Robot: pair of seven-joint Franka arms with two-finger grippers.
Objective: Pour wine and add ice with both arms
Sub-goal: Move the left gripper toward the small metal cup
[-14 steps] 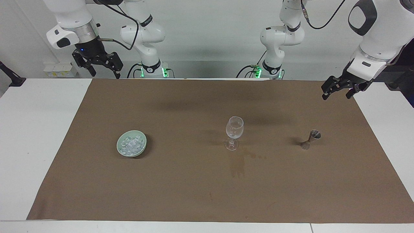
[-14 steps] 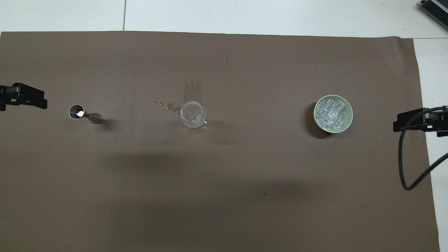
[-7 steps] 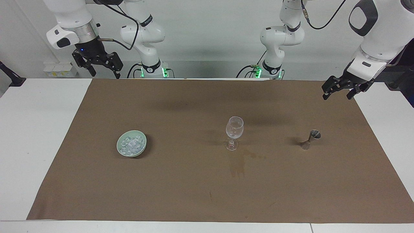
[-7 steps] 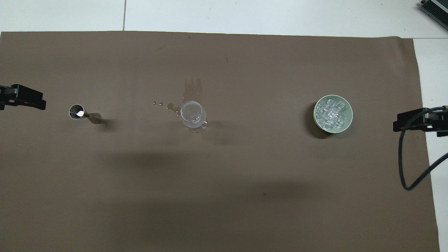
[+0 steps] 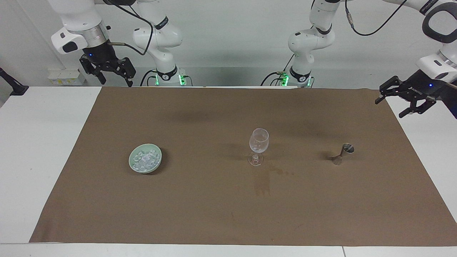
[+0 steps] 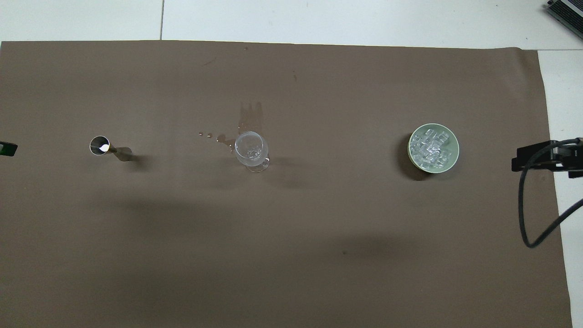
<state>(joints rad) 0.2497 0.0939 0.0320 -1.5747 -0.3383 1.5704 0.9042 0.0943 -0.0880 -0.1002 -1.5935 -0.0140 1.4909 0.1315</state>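
Observation:
A clear wine glass (image 5: 258, 145) stands upright mid-mat; it also shows in the overhead view (image 6: 251, 150). The ice (image 5: 144, 159) fills a pale green bowl (image 5: 159, 155) toward the right arm's end; both show from overhead, the ice (image 6: 430, 146) in the bowl (image 6: 454, 139). A metal jigger (image 5: 343, 153) stands toward the left arm's end and shows from overhead (image 6: 104, 146). My left gripper (image 5: 389, 108) is open and empty, raised over the mat's edge at its end; only its tip shows from overhead (image 6: 7, 148). My right gripper (image 5: 116, 82) is open and empty, raised over the mat's edge at its end.
A brown mat (image 5: 200, 214) covers the white table. A wet stain (image 5: 262, 184) and small drops lie on the mat just farther from the robots than the glass. A black cable (image 6: 528, 214) hangs by the right gripper (image 6: 537, 157).
My left gripper has swung outward toward its own end of the table, away from the jigger, and turned. The right arm has not moved.

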